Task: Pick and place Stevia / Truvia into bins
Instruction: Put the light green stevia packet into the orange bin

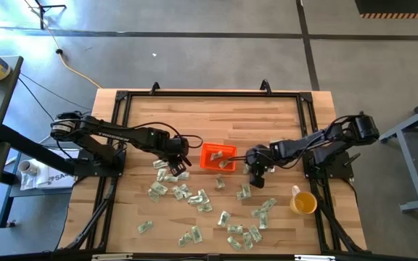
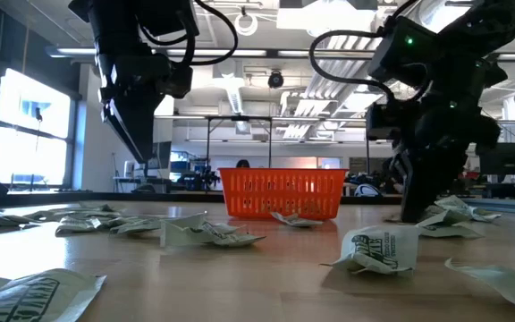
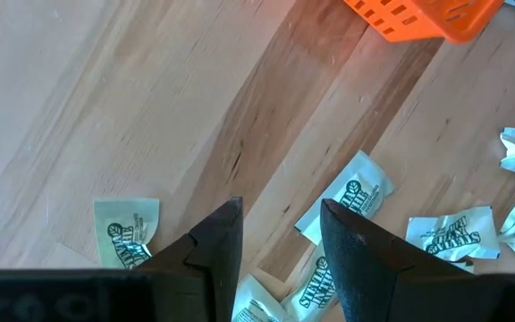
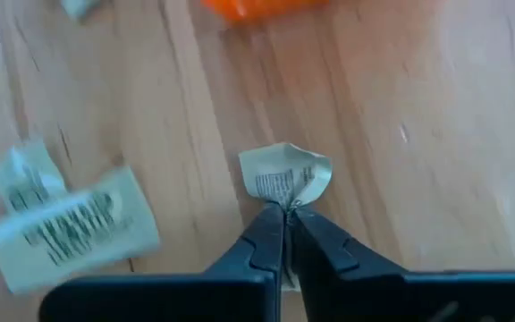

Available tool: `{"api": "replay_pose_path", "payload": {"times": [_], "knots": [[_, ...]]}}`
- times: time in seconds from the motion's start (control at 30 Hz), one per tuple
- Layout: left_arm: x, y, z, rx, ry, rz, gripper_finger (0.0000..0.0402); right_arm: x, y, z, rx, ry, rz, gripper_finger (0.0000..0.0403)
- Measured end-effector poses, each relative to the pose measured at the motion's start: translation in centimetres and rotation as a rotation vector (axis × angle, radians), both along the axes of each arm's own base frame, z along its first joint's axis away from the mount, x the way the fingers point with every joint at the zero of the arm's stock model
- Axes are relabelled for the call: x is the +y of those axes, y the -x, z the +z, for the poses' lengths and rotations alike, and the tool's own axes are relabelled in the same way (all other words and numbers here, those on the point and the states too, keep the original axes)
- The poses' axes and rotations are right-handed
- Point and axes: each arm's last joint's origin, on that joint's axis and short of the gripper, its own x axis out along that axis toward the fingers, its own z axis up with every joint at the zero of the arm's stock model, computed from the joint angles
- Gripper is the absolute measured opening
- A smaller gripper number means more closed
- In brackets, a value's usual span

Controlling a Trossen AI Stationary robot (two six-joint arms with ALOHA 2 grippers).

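Observation:
The orange bin point(image 1: 215, 154) stands mid-table, on the wood. Many pale green and white Stevia sachets point(image 1: 194, 196) lie flat, scattered over the table's near half. My right gripper point(image 4: 284, 207) is low at the table, to the right of the bin point(image 2: 282, 193), and is shut on one crumpled sachet point(image 4: 284, 173). My left gripper point(image 3: 280, 215) hangs open above the table, left of the bin, with nothing between its fingers; sachets point(image 3: 345, 197) lie on the wood beneath it. My right gripper pinches the near edge point(image 4: 283, 200) of the crumpled sachet between its two fingertips, coming down at a slant from the table's right. The sachet curls up ahead of the fingertips. Whether it is clear of the wood I cannot tell.
A yellow cup point(image 1: 303, 203) stands near the table's right edge, on the near side of my right arm. A black frame point(image 1: 209, 93) runs around the tabletop. Bare wood lies beyond the bin toward the far edge.

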Motion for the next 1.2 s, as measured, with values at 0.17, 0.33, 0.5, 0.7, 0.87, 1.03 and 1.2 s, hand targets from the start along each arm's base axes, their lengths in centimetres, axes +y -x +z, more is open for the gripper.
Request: {"api": "replay_pose_path", "payload": {"times": [0.17,0.33,0.5,0.7,0.87,1.03,1.2], "knots": [[0.0,0.0,0.0,0.001,0.0,-0.001,0.0184,0.2,-0.4,2.6,-0.177,-0.011,-0.105,0.0007],[-0.4,0.1,0.0,0.008,0.027,-0.012,0.0184,0.1,-0.2,4.6,-0.274,0.052,-0.224,0.0004],[-2.1,0.2,0.0,0.004,-0.001,-0.054,0.0184,-0.7,-1.7,6.4,-0.354,0.088,-0.217,0.0004],[-3.4,0.6,-0.1,0.016,-0.039,-0.019,0.0184,-3.1,-4.8,6.8,-0.342,0.04,-0.162,0.0006],[-4.0,1.1,-0.2,0.053,-0.029,0.024,0.0184,-3.9,-7.7,5.9,-0.3,-0.032,-0.089,0.0008],[-4.1,1.3,-0.1,0.054,-0.002,0.1,0.0184,-4.0,-10.0,5.8,-0.261,-0.023,-0.076,0.0032],[-4.0,1.5,-0.1,0.062,0.031,0.191,0.0184,-4.3,-10.6,7.0,-0.183,0.069,-0.106,0.0105]]}}
